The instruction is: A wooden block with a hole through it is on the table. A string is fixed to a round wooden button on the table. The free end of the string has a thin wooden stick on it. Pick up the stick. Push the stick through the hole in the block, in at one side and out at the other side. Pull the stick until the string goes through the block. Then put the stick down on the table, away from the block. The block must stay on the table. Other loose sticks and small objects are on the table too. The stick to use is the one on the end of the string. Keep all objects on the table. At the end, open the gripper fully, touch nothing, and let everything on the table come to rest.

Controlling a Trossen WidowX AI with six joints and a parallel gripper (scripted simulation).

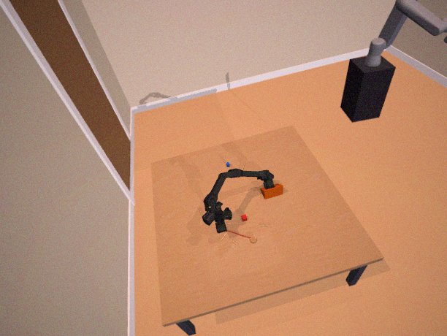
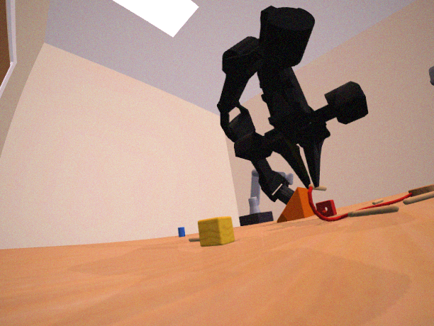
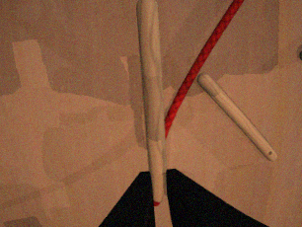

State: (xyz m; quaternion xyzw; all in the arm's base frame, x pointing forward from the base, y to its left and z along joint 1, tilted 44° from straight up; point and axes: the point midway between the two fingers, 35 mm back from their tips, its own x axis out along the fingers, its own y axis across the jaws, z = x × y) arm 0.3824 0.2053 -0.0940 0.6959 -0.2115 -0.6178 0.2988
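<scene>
My gripper (image 1: 225,231) (image 2: 313,186) (image 3: 158,180) is shut on the thin wooden stick (image 2: 320,188) (image 3: 152,84) at its string end, a little above the table. In the wrist view the stick points away from the fingers. The red string (image 1: 239,234) (image 2: 386,203) (image 3: 197,69) hangs from that end to the table and runs to the round wooden button (image 1: 253,239) (image 2: 422,190). The small red block (image 1: 244,218) (image 2: 331,205) stands on the table, apart from the stick; its hole shows in the exterior view. The string is outside the block.
Loose sticks (image 1: 266,226) (image 2: 374,211) (image 3: 239,118) lie around the string and button. An orange wedge (image 1: 272,191) (image 2: 298,205) stands by the arm's base. A yellow cube (image 2: 215,231) and a small blue object (image 1: 228,164) (image 2: 181,232) are also on the table.
</scene>
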